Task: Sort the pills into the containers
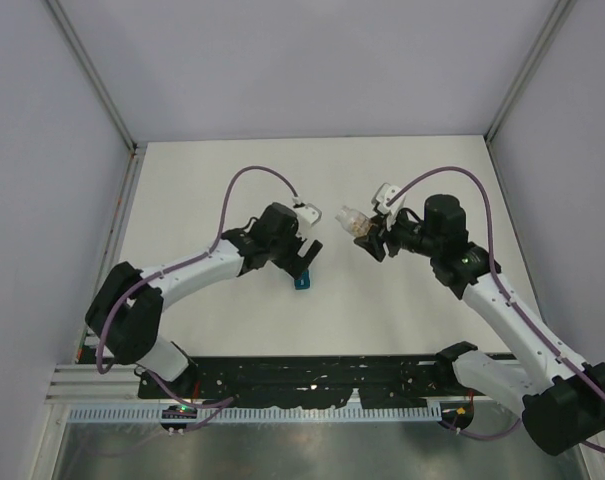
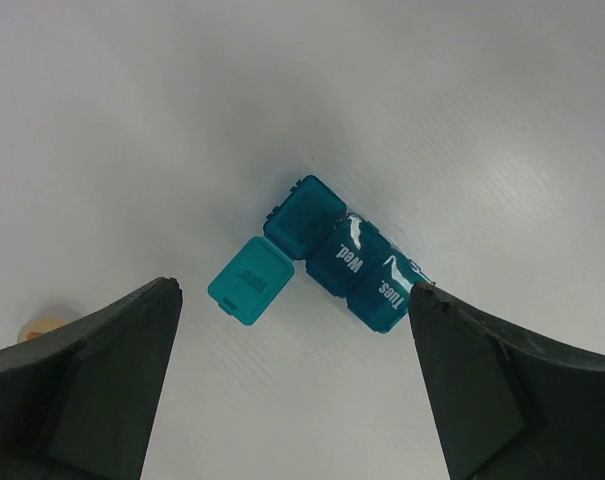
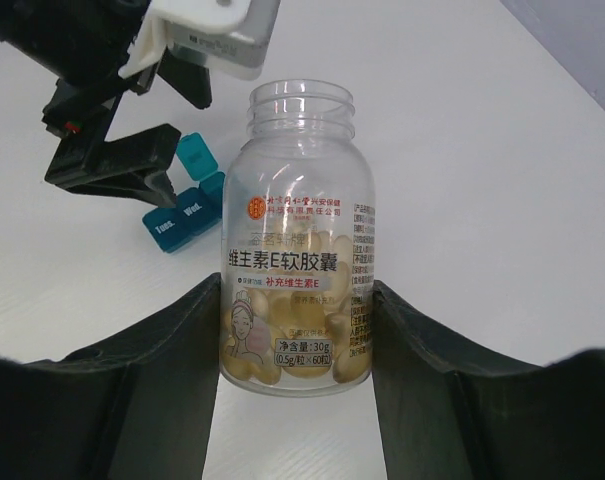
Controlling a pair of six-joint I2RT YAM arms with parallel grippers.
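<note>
The containers (image 2: 347, 262) are a teal strip of three joined compartments lying on the white table, also seen in the overhead view (image 1: 302, 281). The "Mon." lid (image 2: 250, 280) is flipped open; the "Wed." and "Tues." lids are closed. My left gripper (image 2: 294, 290) hovers just over the strip, open, nothing between its fingers (image 2: 102, 380). My right gripper (image 3: 295, 290) is shut on a clear uncapped vial (image 3: 300, 190) holding the pills (image 3: 317, 345), pale yellow softgels at its bottom. In the top view the vial (image 1: 354, 221) is tipped with its mouth towards the left arm.
A round tan cap disc (image 2: 40, 327) lies on the table left of the strip. The left arm's gripper (image 3: 117, 165) shows in the right wrist view, right over the containers (image 3: 187, 212). Grey walls close in the table on three sides.
</note>
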